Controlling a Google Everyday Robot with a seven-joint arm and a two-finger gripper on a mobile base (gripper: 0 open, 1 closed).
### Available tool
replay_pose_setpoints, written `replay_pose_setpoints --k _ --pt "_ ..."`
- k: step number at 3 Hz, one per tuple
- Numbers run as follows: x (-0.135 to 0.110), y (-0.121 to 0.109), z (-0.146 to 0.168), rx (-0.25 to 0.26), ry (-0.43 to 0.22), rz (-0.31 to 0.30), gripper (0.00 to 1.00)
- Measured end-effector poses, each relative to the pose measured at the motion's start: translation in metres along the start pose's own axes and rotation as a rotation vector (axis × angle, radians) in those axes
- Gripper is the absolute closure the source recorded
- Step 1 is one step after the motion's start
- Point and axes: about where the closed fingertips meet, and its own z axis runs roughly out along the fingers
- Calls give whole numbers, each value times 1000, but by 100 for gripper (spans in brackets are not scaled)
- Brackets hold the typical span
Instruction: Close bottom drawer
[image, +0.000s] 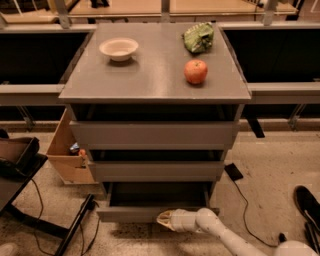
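Note:
The bottom drawer (130, 214) is the lowest and narrowest of three grey drawers in the cabinet. It stands pulled out a short way, with its dark shallow tray showing behind the flat grey front. My gripper (164, 219) is at the end of the white arm coming from the lower right. Its tip is against the drawer's front, near the middle.
On the grey cabinet top (150, 80) are a white bowl (119, 48), a red apple (195, 71) and a green bag (198, 37). A cardboard box (67, 157) stands left of the cabinet. Black cables, a dark stand leg (75, 227) and a black shoe (306, 202) lie on the floor.

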Motion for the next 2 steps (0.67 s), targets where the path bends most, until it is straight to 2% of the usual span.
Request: replay_pose_setpoints --k 1,2 --pt "0 1 0 0 0 0 100" --pt "-6 -29 11 13 -9 -9 100"
